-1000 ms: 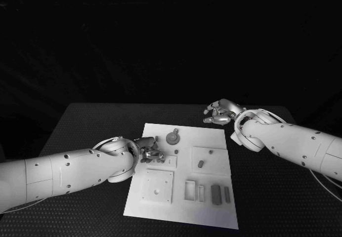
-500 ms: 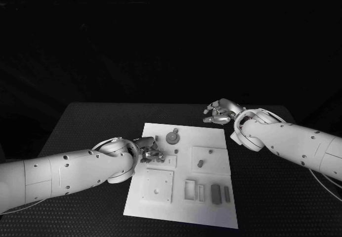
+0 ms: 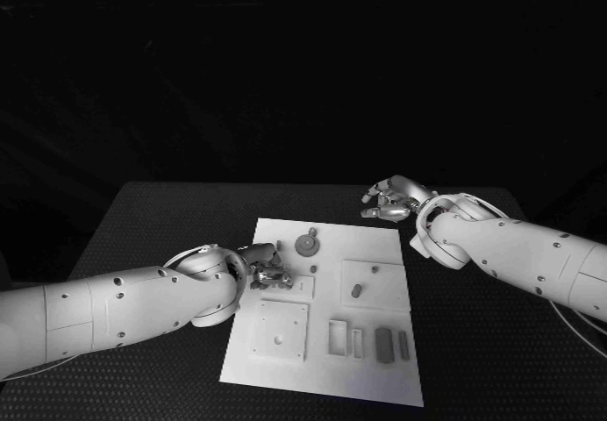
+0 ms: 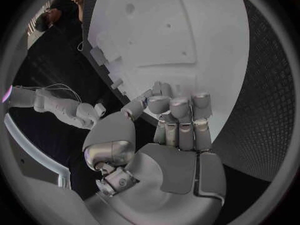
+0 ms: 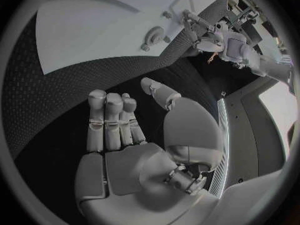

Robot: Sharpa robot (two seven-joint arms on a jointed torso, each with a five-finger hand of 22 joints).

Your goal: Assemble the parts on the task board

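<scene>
The white task board [image 3: 332,307] is lying in the middle of the black surface [image 3: 152,219], its long side running away from the robot. The left hand [image 3: 262,268] is sitting at the board's left edge, about halfway along it, with its fingers [image 4: 180,116] curling downward side by side over the board's rim; in the left wrist view they are bending in close together, and I cannot tell whether anything is pinched beneath them. A round part [image 3: 308,243] with a short stem is lying on the far half of the board, just beyond the left hand. A small oblong part [image 3: 357,290] is resting on a raised square plate near the board's right side. Toward the near end, a square plate [image 3: 278,332] with a small hole is lying at the left, and beside it two narrow bars [image 3: 383,344] are lying next to a flat rectangular frame [image 3: 338,337]. The right hand [image 3: 392,201] is hovering over the black surface just past the board's far right corner, apart from the board, with its fingers [image 5: 111,117] partly curling and holding nothing.
</scene>
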